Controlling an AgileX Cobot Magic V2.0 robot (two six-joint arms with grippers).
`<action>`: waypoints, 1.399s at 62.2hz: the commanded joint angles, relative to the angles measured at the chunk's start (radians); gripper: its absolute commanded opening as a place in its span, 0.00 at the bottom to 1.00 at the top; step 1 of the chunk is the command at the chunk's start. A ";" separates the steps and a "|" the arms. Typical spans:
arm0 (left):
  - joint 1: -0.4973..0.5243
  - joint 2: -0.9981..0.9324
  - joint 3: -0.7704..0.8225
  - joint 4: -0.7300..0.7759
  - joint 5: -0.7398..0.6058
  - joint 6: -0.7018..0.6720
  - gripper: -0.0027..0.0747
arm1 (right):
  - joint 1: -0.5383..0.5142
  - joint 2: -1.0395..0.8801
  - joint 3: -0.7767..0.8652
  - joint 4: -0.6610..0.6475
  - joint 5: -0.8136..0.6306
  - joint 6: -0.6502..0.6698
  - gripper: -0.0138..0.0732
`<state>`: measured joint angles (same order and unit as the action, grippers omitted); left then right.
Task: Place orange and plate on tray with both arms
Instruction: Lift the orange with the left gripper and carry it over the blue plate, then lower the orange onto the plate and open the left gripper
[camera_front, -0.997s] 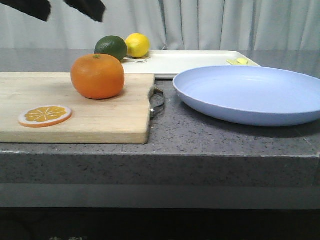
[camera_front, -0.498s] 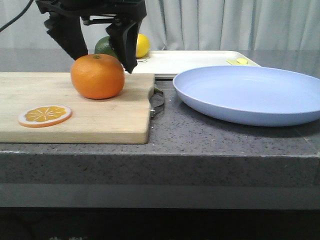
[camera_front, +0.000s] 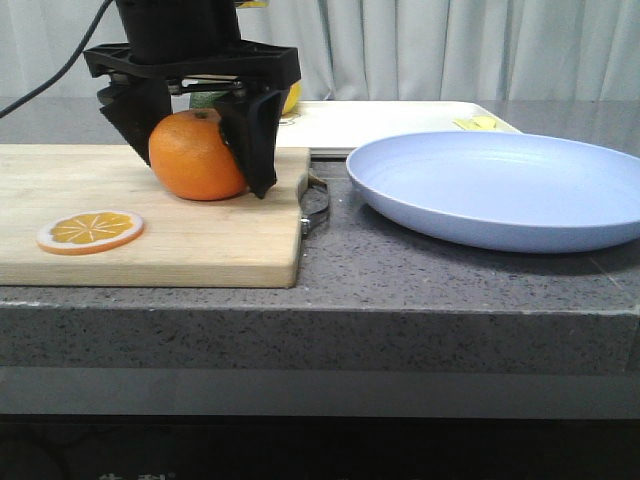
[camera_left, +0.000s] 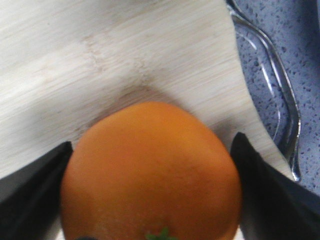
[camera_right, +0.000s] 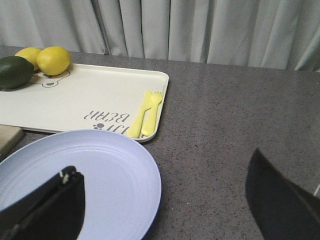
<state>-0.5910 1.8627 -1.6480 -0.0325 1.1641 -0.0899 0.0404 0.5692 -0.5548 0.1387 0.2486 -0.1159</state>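
The left tool (camera_front: 197, 150) straddles the orange (camera_front: 197, 155), fingers apparently touching; a weak pinch could let it roll across the board (camera_front: 150, 220).

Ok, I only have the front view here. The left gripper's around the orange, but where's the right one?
Observer: The right gripper hangs open, one finger over the plate, the other over the counter.
Operator: Those yellow bits on the tray?
Observer: A yellow knife and fork, lying at the tray's edge nearest the plate.
Operator: Is the orange clamped?
Observer: Both left fingers hug the orange; I cannot tell if they are pressing.
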 joint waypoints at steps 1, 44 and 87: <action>-0.003 -0.047 -0.032 -0.009 -0.014 0.000 0.61 | -0.001 0.006 -0.039 0.005 -0.073 -0.006 0.91; -0.236 0.011 -0.163 -0.022 -0.546 0.025 0.39 | -0.001 0.006 -0.039 0.005 -0.073 -0.006 0.91; -0.348 0.131 -0.161 0.006 -0.652 0.025 0.85 | -0.001 0.006 -0.039 0.005 -0.073 -0.006 0.91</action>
<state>-0.9314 2.0522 -1.7784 -0.0412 0.5751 -0.0643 0.0404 0.5692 -0.5548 0.1387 0.2486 -0.1159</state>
